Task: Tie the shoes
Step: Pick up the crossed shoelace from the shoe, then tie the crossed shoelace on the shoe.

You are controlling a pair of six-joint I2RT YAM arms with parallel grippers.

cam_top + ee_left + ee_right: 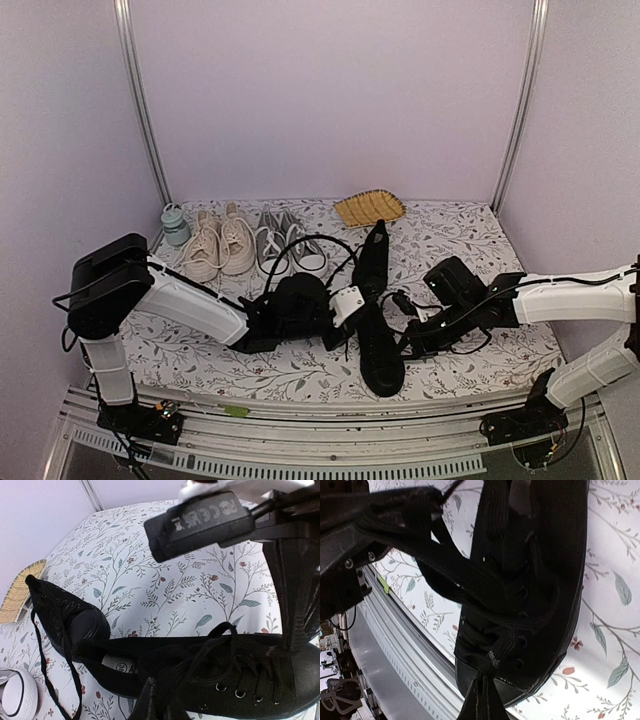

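- Left jaws, condition?
- Pressed together, pinching the left strand [170, 665] of lacing, low over the near shoe [380, 360]. That shoe lies at the near edge of the bench [480, 240], about midway along, with its toe cap toward that edge.
- And its partner?
- The far shoe [372, 255] lies behind it toward the back edge, toe close to the near shoe's heel. Contact cannot be confirmed. Its loose lace [42, 650] trails on the bench.
- Right jaws?
- Likewise pressed together, pinching the right strand [492, 657] just above the lowest eyelets.
- Handling assessment?
- By judgement, the canvas upper is soft and collapsible and the shoe is light. A hard one-sided pull may drag it across the bench rather than tighten anything. The strands are flat, limp and woven, so they should hold by friction but twist readily. Recommend taking each strand on its flat face, a short way up from the eyelets and not at the tips. Opposed tension on both sides would hold the shoe in place.
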